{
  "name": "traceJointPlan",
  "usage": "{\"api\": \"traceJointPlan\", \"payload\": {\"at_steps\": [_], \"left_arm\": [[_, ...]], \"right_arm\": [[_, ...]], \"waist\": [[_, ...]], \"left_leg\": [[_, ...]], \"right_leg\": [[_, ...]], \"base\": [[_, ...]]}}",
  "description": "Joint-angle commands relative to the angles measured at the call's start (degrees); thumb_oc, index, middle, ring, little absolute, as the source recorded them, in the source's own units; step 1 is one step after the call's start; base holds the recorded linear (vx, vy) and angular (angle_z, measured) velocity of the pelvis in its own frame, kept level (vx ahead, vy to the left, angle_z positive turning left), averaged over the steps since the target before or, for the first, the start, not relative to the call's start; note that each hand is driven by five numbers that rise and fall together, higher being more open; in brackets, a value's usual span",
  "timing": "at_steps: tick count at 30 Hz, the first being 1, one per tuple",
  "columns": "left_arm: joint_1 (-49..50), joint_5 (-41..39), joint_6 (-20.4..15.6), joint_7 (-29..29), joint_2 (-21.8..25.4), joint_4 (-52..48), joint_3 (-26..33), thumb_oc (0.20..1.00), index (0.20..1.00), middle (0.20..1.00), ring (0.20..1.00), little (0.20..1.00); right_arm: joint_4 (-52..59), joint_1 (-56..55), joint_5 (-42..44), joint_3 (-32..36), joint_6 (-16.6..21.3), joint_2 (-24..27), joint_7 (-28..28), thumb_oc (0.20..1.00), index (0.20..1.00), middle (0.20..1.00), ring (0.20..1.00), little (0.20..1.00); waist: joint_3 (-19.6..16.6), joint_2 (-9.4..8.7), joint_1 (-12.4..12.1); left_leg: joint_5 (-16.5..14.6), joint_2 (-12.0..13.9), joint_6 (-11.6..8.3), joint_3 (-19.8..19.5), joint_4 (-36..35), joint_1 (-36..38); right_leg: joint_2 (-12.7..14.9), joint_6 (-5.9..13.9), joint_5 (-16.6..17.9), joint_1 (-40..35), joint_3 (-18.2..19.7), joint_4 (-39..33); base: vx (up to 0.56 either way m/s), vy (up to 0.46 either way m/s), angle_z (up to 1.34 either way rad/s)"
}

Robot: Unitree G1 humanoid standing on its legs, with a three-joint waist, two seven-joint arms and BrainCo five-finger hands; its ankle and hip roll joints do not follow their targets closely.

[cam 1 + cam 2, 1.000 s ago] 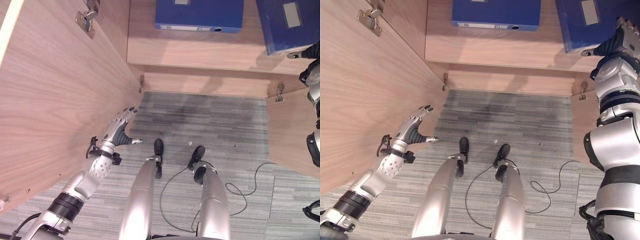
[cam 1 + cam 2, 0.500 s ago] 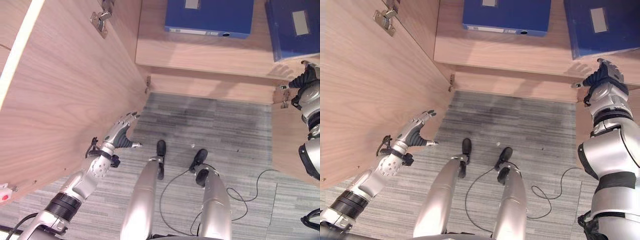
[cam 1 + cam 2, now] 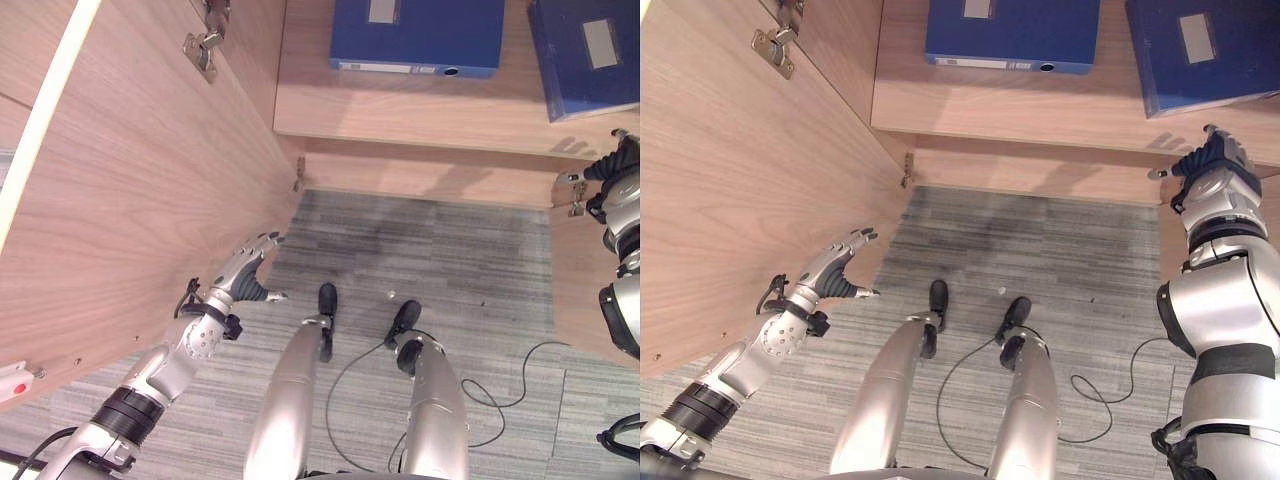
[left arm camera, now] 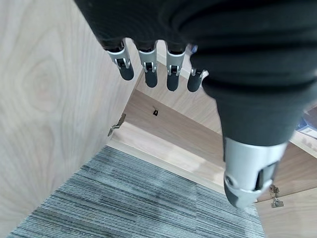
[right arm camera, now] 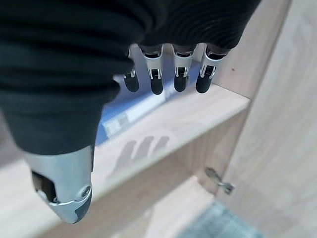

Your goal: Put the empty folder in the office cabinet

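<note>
While both wood-grain cabinet doors stand open, two blue ring-binder folders lie flat on the light wooden cabinet shelf (image 3: 1040,105). The right-hand blue folder (image 3: 1200,50) sits at the shelf's right end, near its front edge; the other blue folder (image 3: 1012,33) lies farther left. The right hand (image 3: 1212,165) hovers at the shelf's front right corner, just in front of the right-hand folder and apart from it, fingers relaxed, grasping nothing. The left hand (image 3: 240,275) rests released beside the left cabinet door (image 3: 130,190), holding nothing.
</note>
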State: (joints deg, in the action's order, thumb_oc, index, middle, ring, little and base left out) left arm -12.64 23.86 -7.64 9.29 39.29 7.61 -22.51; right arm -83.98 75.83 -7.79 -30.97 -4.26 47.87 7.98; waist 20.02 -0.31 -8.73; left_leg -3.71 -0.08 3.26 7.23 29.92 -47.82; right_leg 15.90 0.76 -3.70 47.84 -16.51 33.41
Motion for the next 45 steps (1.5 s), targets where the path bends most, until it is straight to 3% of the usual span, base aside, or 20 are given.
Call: {"api": "traceJointPlan", "payload": {"at_steps": [1, 12, 22, 26, 30, 31, 33, 35, 39, 45], "left_arm": [[4.8, -3.1, -2.7, 0.4, 1.7, -4.8, -0.7, 1.0, 1.0, 1.0, 1.0, 1.0], [5.4, -4.0, -2.9, -0.5, 2.9, -4.8, -0.5, 1.0, 1.0, 1.0, 1.0, 1.0], [4.2, -3.9, -1.5, -0.1, 2.1, -4.4, -0.5, 1.0, 1.0, 1.0, 1.0, 1.0], [4.0, -3.7, -0.9, -0.4, 0.9, -3.3, -0.1, 1.0, 1.0, 1.0, 1.0, 1.0], [5.3, -3.8, -1.2, -0.1, 0.9, -4.3, 1.0, 1.0, 1.0, 1.0, 1.0, 1.0], [5.6, -3.7, -1.8, 0.6, 0.8, -5.4, 1.3, 1.0, 1.0, 1.0, 1.0, 1.0], [6.0, -4.0, -1.9, 1.2, 0.8, -5.5, 1.5, 1.0, 1.0, 1.0, 1.0, 1.0], [6.2, -4.2, -1.9, 1.5, 0.6, -5.2, 1.4, 1.0, 1.0, 1.0, 1.0, 1.0], [8.1, -5.1, -1.7, 1.5, -0.9, -3.6, 0.5, 1.0, 1.0, 1.0, 1.0, 1.0], [12.4, -4.4, -1.3, -0.8, -1.0, -3.4, -0.5, 1.0, 1.0, 1.0, 1.0, 1.0]], "right_arm": [[-2.3, 0.7, 1.5, -3.9, 0.0, 2.7, 3.3, 1.0, 1.0, 1.0, 1.0, 1.0], [-3.8, 4.5, 1.7, -5.3, -0.9, 4.0, 3.5, 1.0, 1.0, 1.0, 1.0, 1.0], [-5.1, 2.7, 1.9, -4.2, -1.6, 4.3, 1.3, 1.0, 1.0, 1.0, 1.0, 1.0], [-5.6, -0.6, 2.1, -2.2, -1.7, 3.0, 1.9, 1.0, 1.0, 1.0, 1.0, 1.0], [-4.6, -3.7, 3.1, 2.1, -2.0, 1.2, 7.7, 1.0, 1.0, 1.0, 1.0, 1.0], [-4.1, -5.3, 4.1, 4.6, -2.0, 0.6, 11.0, 1.0, 1.0, 1.0, 1.0, 1.0], [-2.9, -7.4, 5.4, 6.6, -1.7, -0.4, 12.3, 1.0, 1.0, 1.0, 1.0, 1.0], [-2.4, -8.4, 6.0, 7.4, -1.5, -0.9, 12.5, 1.0, 1.0, 1.0, 1.0, 1.0], [-0.7, -13.7, 6.6, 8.7, -0.4, -5.8, 11.7, 1.0, 1.0, 1.0, 1.0, 1.0], [0.1, -20.2, 6.1, 9.8, 1.0, -12.3, 10.8, 1.0, 1.0, 1.0, 1.0, 1.0]], "waist": [[-5.9, -0.58, -1.7], [-6.4, -1.02, -3.2], [-5.2, 0.75, -3.9], [-6.3, 0.63, -3.1], [-8.3, -0.22, -2.0], [-9.0, -0.59, -2.0], [-8.8, -0.81, -1.7], [-8.7, -1.09, -1.6], [-9.0, -2.52, -1.2], [-12.8, -4.05, -0.8]], "left_leg": [[-10.5, -0.1, -0.67, -4.0, 1.2, 0.5], [-10.4, -0.4, -0.37, -4.2, 1.3, -0.8], [-11.4, 0.0, 0.0, -3.7, 6.6, -6.6], [-11.4, 0.8, -0.19, -3.2, 6.2, -6.2], [-9.5, 1.5, -1.48, -3.7, -1.4, 1.4], [-7.8, 2.1, -2.88, -4.3, -5.4, 5.8], [-6.1, 2.5, -3.99, -4.8, -10.1, 11.6], [-4.9, 2.7, -4.62, -5.2, -12.7, 14.7], [1.0, 5.0, -7.15, -6.4, -25.1, 28.8], [6.8, 7.3, -8.31, -5.3, -34.2, 36.6]], "right_leg": [[2.5, 5.03, 1.4, 0.3, 1.4, -7.5], [3.0, 5.08, 1.4, 1.4, 1.0, -7.4], [3.5, 4.76, 0.2, 7.4, 2.1, -3.4], [3.6, 4.5, -0.4, 7.7, 2.3, -2.6], [2.7, 5.01, -0.1, 0.4, 0.4, -7.3], [1.9, 5.56, -0.1, -4.9, -0.6, -10.6], [0.6, 5.89, 0.3, -11.1, -1.7, -14.7], [-0.2, 6.04, 0.5, -14.3, -2.4, -16.9], [-4.8, 6.02, 1.0, -29.1, -6.3, -27.1], [-10.3, 4.63, 1.7, -37.6, -8.0, -35.5]], "base": [[-0.01, -0.003, 0.08], [0.0, -0.005, 0.04], [0.0, 0.0, 0.0], [0.05, -0.055, -0.01], [0.11, -0.137, -0.01], [0.06, -0.126, -0.02], [0.09, -0.156, 0.05], [0.11, -0.139, 0.11], [0.18, -0.231, 0.17], [0.09, -0.169, -0.02]]}}
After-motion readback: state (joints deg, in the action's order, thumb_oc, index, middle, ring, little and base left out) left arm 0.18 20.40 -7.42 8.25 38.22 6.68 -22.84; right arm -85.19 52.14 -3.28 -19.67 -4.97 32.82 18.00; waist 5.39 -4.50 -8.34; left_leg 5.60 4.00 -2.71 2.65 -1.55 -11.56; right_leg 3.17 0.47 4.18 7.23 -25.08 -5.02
